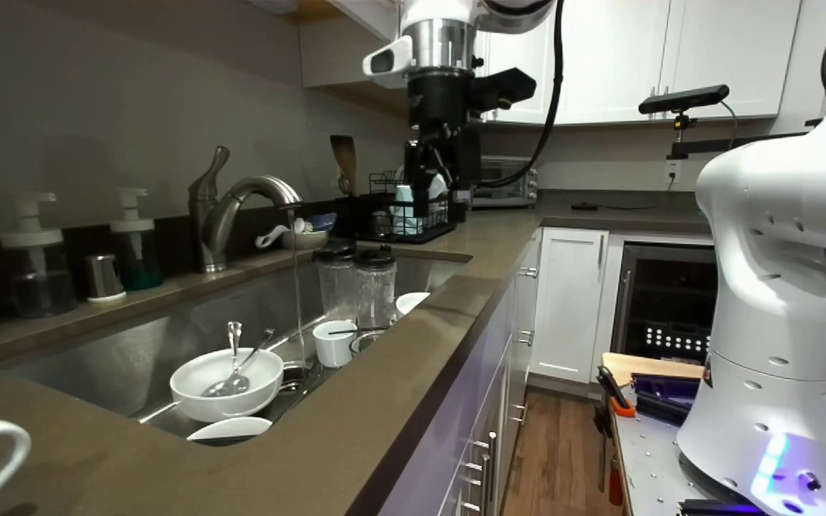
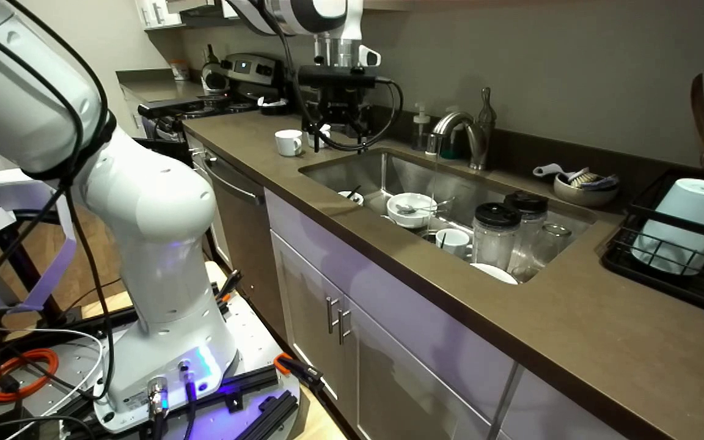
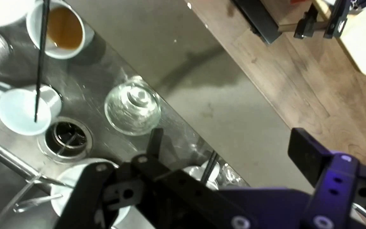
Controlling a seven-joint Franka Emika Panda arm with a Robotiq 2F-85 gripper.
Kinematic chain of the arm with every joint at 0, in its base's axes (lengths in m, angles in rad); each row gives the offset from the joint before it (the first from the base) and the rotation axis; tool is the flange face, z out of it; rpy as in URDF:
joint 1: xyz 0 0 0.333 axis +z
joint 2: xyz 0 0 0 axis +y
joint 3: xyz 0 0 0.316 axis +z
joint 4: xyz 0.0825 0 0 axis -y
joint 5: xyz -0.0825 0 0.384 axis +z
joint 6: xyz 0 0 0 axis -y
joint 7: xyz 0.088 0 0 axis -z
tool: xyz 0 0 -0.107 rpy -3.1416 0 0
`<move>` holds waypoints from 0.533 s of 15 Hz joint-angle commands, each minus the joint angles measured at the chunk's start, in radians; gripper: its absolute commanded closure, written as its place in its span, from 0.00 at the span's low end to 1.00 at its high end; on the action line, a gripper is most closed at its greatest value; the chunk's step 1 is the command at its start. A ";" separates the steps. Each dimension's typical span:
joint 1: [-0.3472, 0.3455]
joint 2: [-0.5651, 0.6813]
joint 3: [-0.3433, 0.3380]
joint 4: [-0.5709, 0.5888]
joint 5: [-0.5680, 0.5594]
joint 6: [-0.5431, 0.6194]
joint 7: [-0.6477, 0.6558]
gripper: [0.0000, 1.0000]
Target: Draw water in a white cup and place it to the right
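Several white cups show, and the frames do not tell which is the task's. A white cup (image 1: 333,344) stands in the sink (image 2: 382,174) beside the drain, a black stick in its mouth; it also shows in the wrist view (image 3: 24,111). Another cup (image 3: 60,30), holding brown liquid, is near it. A white cup with a handle (image 2: 288,142) stands on the counter, and one more (image 2: 321,135) is partly hidden behind my gripper (image 2: 340,145). My gripper hangs high, open and empty, its fingers apart in the wrist view (image 3: 230,143). Water (image 1: 298,287) runs from the faucet (image 1: 230,215).
In the sink are a white bowl (image 1: 226,394) with spoons, black-lidded jars (image 2: 495,232), a clear glass (image 3: 132,108) and white dishes (image 2: 494,273). Soap dispensers (image 1: 133,244) and a bowl of brushes (image 2: 585,189) line the back ledge. A dish rack (image 2: 679,249) stands past the sink.
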 commanded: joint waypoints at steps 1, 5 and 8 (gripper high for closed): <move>0.060 0.120 0.050 0.030 0.098 0.124 -0.123 0.00; 0.112 0.253 0.110 0.084 0.176 0.191 -0.278 0.00; 0.113 0.358 0.169 0.167 0.203 0.177 -0.378 0.00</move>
